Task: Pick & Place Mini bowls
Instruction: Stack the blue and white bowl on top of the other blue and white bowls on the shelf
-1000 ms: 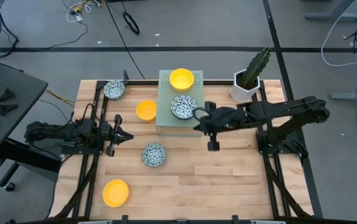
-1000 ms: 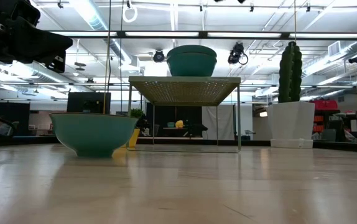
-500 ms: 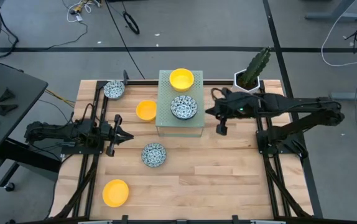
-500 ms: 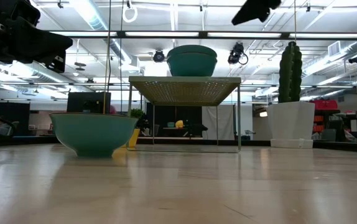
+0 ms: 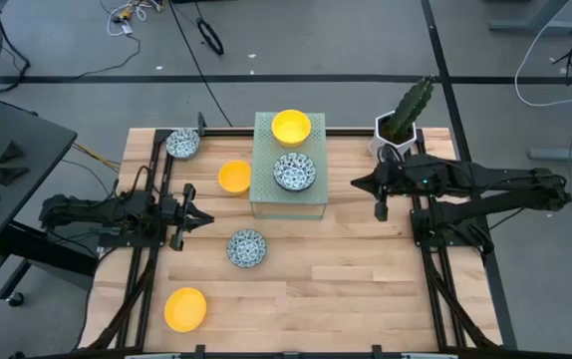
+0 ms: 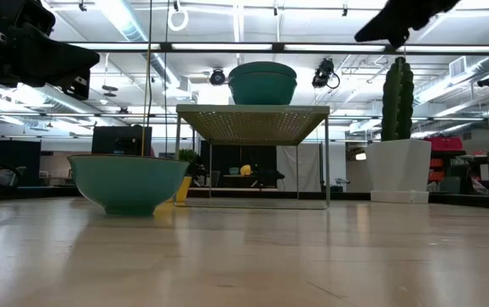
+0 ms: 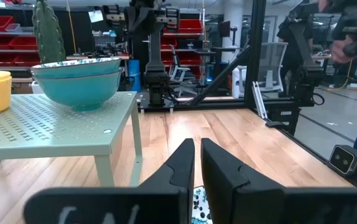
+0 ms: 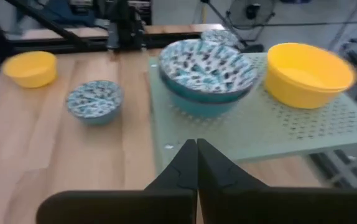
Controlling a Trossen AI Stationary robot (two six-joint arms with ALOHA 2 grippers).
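Note:
A green perforated stand [image 5: 288,199] carries a yellow bowl [image 5: 291,127] and a blue-patterned bowl [image 5: 294,172], which seems to sit nested in a second like bowl [image 7: 76,87]. On the wooden table stand a yellow bowl [image 5: 233,177] left of the stand, a patterned bowl [image 5: 182,144] at the far left, another patterned bowl [image 5: 246,247] near the middle and a yellow bowl [image 5: 184,308] at the near left. My right gripper [image 5: 357,182] [image 8: 196,144] hovers right of the stand, shut and empty. My left gripper [image 5: 206,217] [image 7: 196,146] waits left of the middle, shut.
A white hexagonal pot with a cactus [image 5: 398,135] stands at the far right of the table, just behind my right arm. Bare wood lies along the table's near right part [image 5: 366,289]. Arm bases and frames run along both table sides.
My right gripper has drawn back from the patterned bowl on the stand toward the table's right edge, ending clear of the stand. The bowls and my left arm have kept still.

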